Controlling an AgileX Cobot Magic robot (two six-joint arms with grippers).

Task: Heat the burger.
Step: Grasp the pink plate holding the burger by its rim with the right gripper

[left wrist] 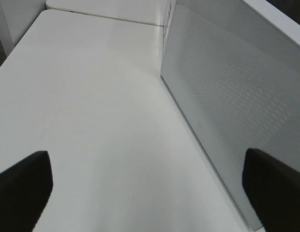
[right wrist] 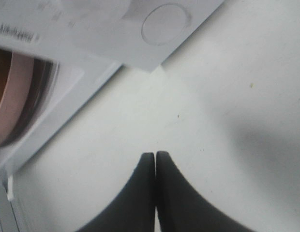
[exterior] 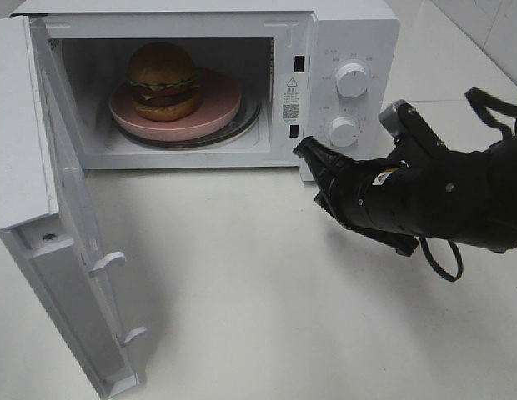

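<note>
The white table (exterior: 267,292) carried a white microwave oven (exterior: 358,33), and its door (exterior: 67,250) stood wide open, swung out to the left side. From this I judged that the loading part of the task was done. What remained, as I understood it, was to shut the door and to set the heating on the panel.

Inside the cavity lay a glass turntable (exterior: 246,123). A pink plate (exterior: 223,104) sat on it, and the burger (exterior: 164,79) stood upright on the plate, toward its left part. Nothing else was in the oven that I could see.

The right gripper (exterior: 307,150) was low over the table, just in front of the lower right corner of the oven and below the control panel. In the right wrist view its two fingers (right wrist: 145,193) were pressed together with nothing between them. The left gripper (left wrist: 145,159) hung over the bare table just beside the outer face of the open door, with its jaws spread wide and holding nothing.

Two round knobs were on the panel, an upper knob (exterior: 352,78) and a lower knob (exterior: 343,131). No gripper was touching them.
</note>
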